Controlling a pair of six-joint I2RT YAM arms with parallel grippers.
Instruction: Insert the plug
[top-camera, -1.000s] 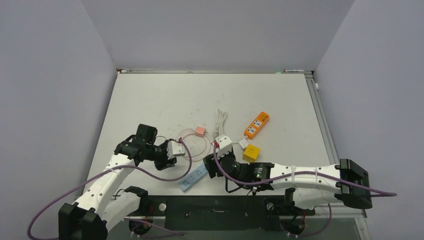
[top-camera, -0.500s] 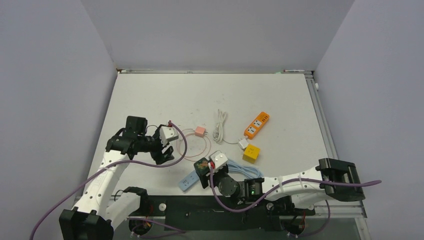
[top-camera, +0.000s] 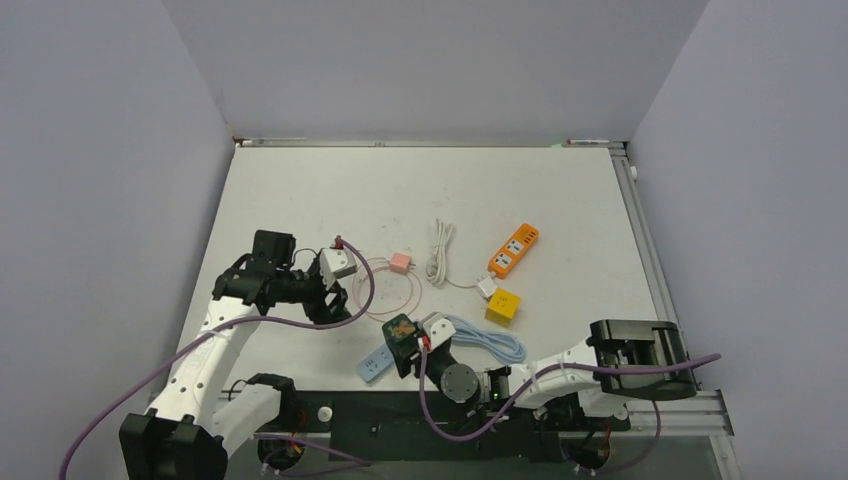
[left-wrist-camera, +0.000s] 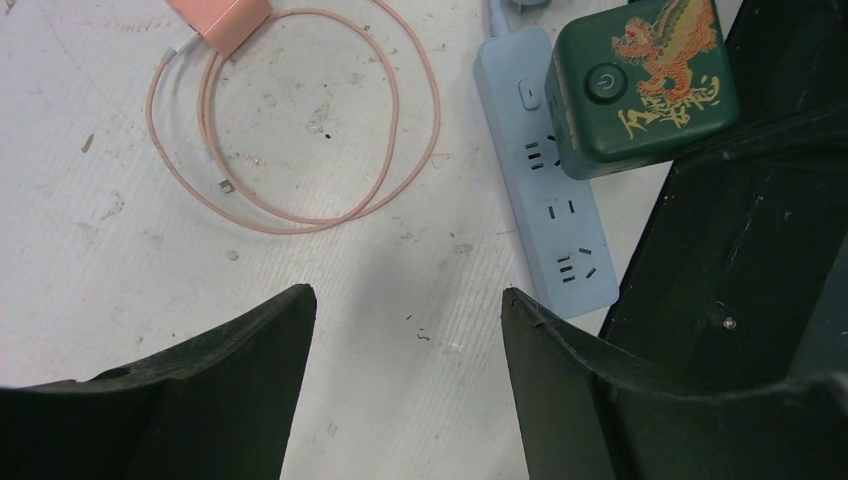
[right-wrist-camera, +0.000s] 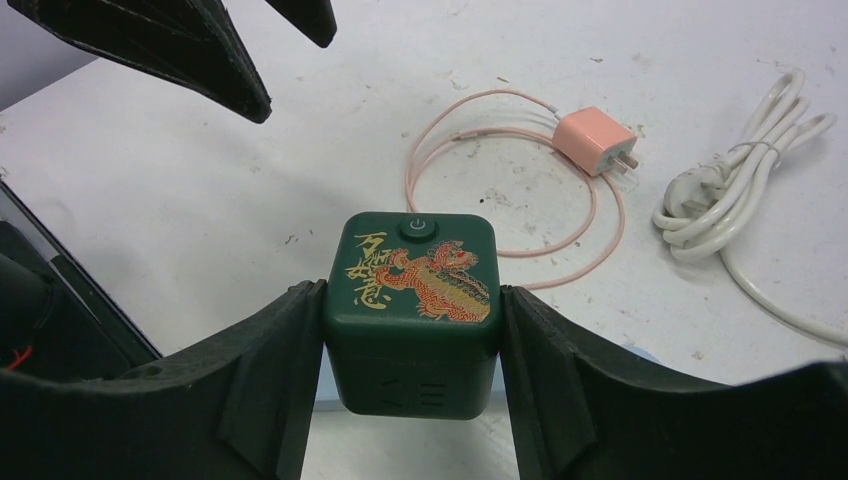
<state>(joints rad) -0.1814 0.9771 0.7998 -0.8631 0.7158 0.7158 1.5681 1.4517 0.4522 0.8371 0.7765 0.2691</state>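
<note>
Right wrist: right gripper part-open, clamping dark green dragon-print cube plug mid-frame, over pale blue plastic power strip. Left gripper gapes, empty. We square it over the strip, press straight down.

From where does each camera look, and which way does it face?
Top external: above and behind the robot, looks down on the table; both arms show.
Left wrist: on the left arm, looks down at the blue power strip; open left gripper shows.
Right wrist: on the right arm, looks across the table; right gripper clamps the green cube.
Both wrist views share the green cube and pink charger.
</note>
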